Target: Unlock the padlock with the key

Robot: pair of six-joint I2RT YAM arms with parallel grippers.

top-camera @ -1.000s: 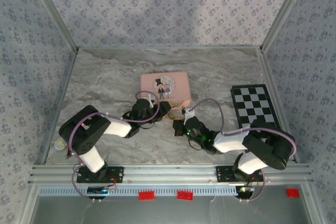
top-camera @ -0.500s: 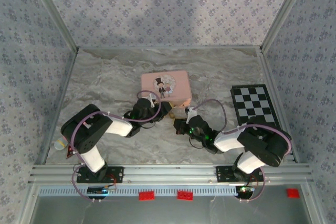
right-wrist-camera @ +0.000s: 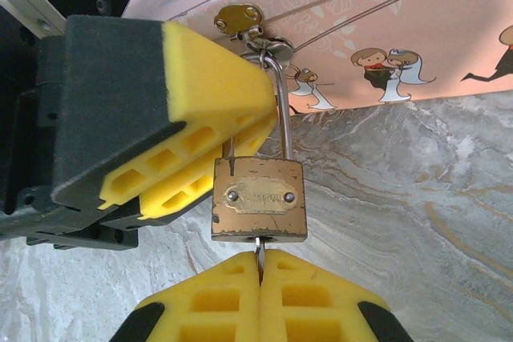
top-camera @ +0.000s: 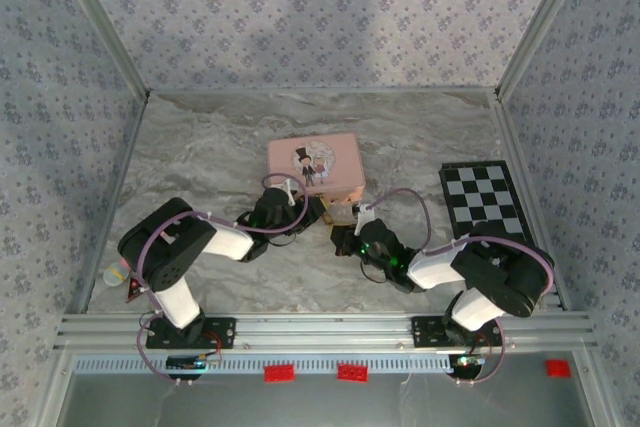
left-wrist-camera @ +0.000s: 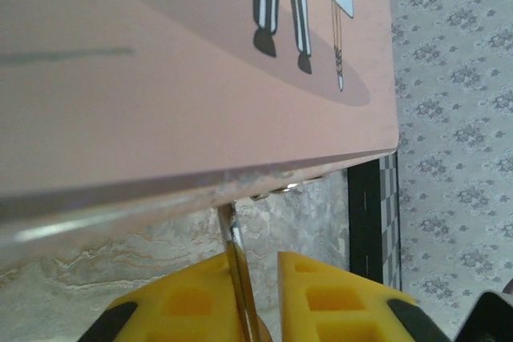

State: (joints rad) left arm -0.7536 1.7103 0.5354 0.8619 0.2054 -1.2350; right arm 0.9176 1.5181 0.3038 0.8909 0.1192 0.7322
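I see the marble table (top-camera: 200,147) with the pink box (top-camera: 314,165) at its middle and both arms reaching to its near edge. My left gripper (left-wrist-camera: 256,266) has its jaws narrowed around the shackle (left-wrist-camera: 234,254), one pad against it; I cannot tell whether they grip. My right gripper (right-wrist-camera: 260,268) is clamped on the key. The padlock (right-wrist-camera: 259,198) hangs from the box's hasp, and the key (right-wrist-camera: 259,251) sits in its underside.

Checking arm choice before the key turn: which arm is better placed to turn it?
Right. The right gripper is shut on the key, seated in the bottom of the padlock; the left gripper merely flanks the shackle.
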